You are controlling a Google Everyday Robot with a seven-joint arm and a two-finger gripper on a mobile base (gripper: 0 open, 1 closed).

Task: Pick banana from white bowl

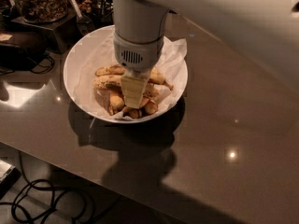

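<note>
The white bowl [77, 64], lined with crumpled white paper, stands on the dark glossy counter and holds several speckled yellow bananas. The longest, thickest banana [106, 83] lies across the middle of the pile; its right part is hidden behind my gripper. A slimmer long banana [110, 70] lies just behind it, and short stubby ones [117, 101] lie in front. My gripper [134, 93] hangs straight down from the white arm into the pile, right over the middle of the bananas.
Glass jars of dark snacks [39, 1] on a stand sit behind the bowl at the top left. A dark device with cables [18, 50] lies to the left. The counter's front edge runs diagonally; cables [42, 199] lie on the floor below.
</note>
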